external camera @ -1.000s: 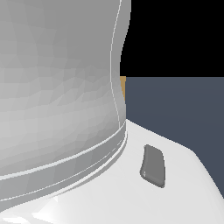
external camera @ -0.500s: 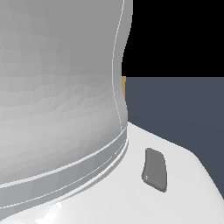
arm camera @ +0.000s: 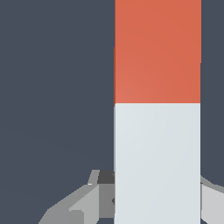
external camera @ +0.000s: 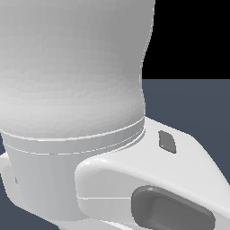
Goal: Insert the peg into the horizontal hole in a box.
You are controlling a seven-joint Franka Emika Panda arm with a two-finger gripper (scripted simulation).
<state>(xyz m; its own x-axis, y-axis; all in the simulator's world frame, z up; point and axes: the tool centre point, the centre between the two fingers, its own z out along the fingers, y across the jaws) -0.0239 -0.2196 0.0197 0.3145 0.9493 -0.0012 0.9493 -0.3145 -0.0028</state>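
One peg between fingers, arm foremost.

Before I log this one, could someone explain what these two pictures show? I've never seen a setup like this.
This is a simulated robot arm. The exterior view is almost filled by the arm's smooth white casing, standing close to that camera; behind it are only dark grey floor and a black background. The box with the hole is not in sight. The wrist view comes from a camera on the arm's wrist. It looks along the long square bar, half red-orange and half white, the peg. The grey pincer fingers show on either side of the white half, so the peg seems to be held there, though the contact itself is hidden.
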